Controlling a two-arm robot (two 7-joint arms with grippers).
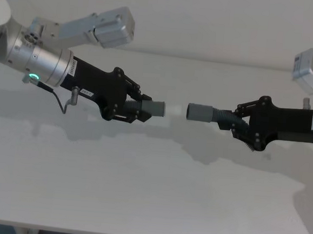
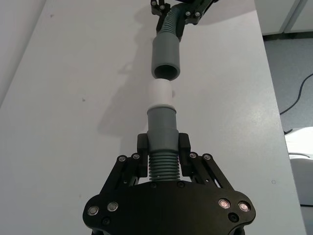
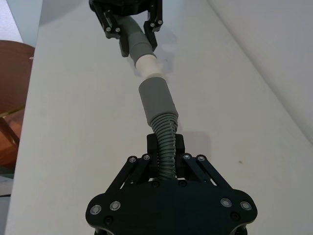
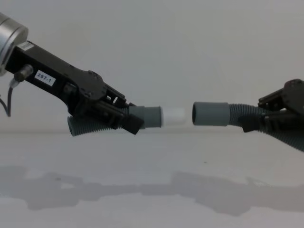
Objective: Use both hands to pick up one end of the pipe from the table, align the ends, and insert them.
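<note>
Both pipe pieces hang in the air above the white table (image 1: 140, 191). My left gripper (image 1: 137, 107) is shut on the ribbed part of one piece (image 2: 161, 164), just behind its grey cuff (image 4: 151, 117), whose white stub (image 4: 173, 116) points right. My right gripper (image 1: 237, 123) is shut on the ribs of the other piece (image 3: 166, 142), and its hollow grey cuff (image 4: 210, 114) points left. The stub and the mouth face each other almost in line, a small gap apart and not touching. In the left wrist view the open mouth (image 2: 165, 56) sits just beyond the stub (image 2: 160, 93).
Shadows of the arms lie on the bare table below. A pale wall (image 4: 156, 42) stands behind the table. The table's near edge (image 2: 274, 98) drops to a grey floor, and a brown chair (image 3: 12, 83) shows past the same edge.
</note>
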